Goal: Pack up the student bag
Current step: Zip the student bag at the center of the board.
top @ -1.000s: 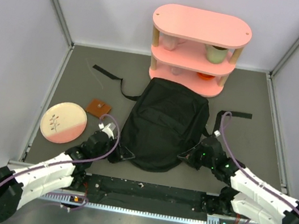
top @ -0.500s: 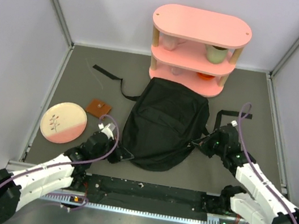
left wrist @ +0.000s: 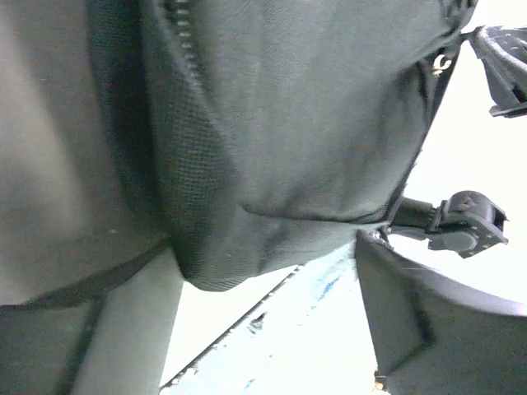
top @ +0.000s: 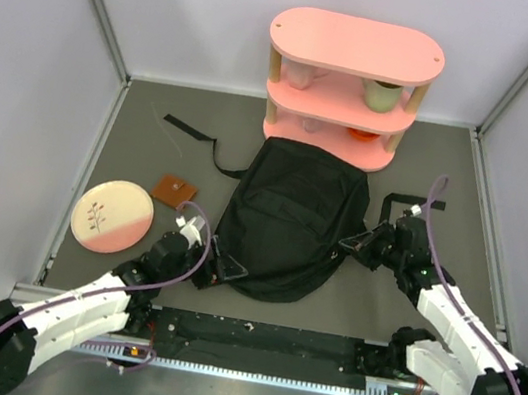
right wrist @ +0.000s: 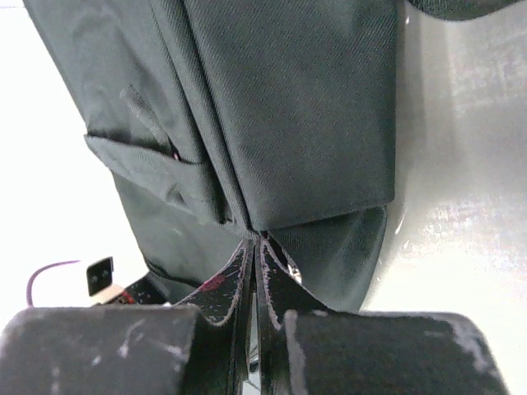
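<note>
The left gripper (top: 223,265) lies low over the table (top: 141,142) with its jaws apart. Its 2 fingers (left wrist: 428,329) spread around the near left corner of the student bag (top: 286,216). In the left wrist view, black fabric and a line of zipper teeth fill the space just ahead of the fingers. Whether either finger touches the cloth cannot be told.

The right gripper (top: 366,243) has its fingers pressed together, clamped on the zipper pull at the bag's right edge. The right wrist view shows the 2 fingertips meeting exactly where a seam of the bag comes down to them. In the top view the cloth draws out to a point toward this gripper.

The bag lies flat between the 2 grippers and stretches away from both of them.

To the left of the left gripper, well apart from it, sits a round pink and cream plate (top: 113,217). A little farther off is a small brown square pouch (top: 175,191). Beyond that, a long black strap (top: 190,129) trails off from the bag's far left corner. Another strap end (top: 419,201) lies just beyond the right gripper.

Farthest from both grippers, at the bag's far end, stands a pink 3-tier shelf (top: 358,46). Its middle tier carries a pink cup (top: 300,75) and a greenish cup (top: 382,96).
</note>
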`<state>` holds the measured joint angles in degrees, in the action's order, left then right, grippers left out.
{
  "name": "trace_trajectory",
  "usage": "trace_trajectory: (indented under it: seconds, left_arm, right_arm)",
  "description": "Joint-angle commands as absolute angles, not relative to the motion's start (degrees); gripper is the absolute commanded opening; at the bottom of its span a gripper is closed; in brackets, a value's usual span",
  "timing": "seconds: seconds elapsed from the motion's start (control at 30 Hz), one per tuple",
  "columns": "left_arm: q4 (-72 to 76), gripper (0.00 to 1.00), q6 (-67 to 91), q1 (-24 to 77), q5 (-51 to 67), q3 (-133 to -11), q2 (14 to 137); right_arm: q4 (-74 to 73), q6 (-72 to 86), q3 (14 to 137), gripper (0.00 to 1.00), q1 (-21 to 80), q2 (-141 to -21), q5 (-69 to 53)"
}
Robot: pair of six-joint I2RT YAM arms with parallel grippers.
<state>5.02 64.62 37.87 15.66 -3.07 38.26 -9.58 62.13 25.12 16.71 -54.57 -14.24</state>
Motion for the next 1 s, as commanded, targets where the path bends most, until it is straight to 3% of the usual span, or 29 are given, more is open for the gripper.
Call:
trace_trajectory:
  seconds: [0.0, 0.2, 0.37, 0.5, 0.67, 0.7, 0.97]
  left_arm:
    - [12.04, 0.92, 65.30, 37.62, 19.42, -3.16, 38.58]
    - [-4.70, 0.95, 64.34, 37.79, 11.03, -8.17, 34.47]
    - [-17.99, 0.98, 61.97, 37.97, 0.98, -12.38, 22.07]
    - [-16.81, 0.99, 59.86, 37.88, -1.76, -15.47, 20.56]
    - [-0.56, 0.98, 54.86, 39.54, 10.79, -17.48, 36.79]
    - [3.74, 0.95, 53.97, 40.16, 12.38, -18.36, 43.79]
    - [11.05, 0.95, 46.14, 51.76, 14.85, -32.25, 67.83]
  right_arm:
    - [-7.45, 61.97, 22.07, 0.00, 16.00, -50.02, -18.36]
    - [-13.88, 58.80, 18.37, 0.00, 16.00, -41.14, -16.34]
    - [-15.56, 56.25, 18.63, 0.00, 16.00, -39.81, -16.35]
    - [-15.38, 54.76, 19.77, 0.00, 15.91, -40.17, -18.19]
    - [-15.47, 54.58, 20.48, 0.00, 16.00, -39.73, -18.72]
    - [-15.29, 55.02, 20.65, 0.00, 15.91, -39.81, -19.24]
    - [-15.03, 57.13, 20.22, 0.00, 15.91, -40.08, -21.44]
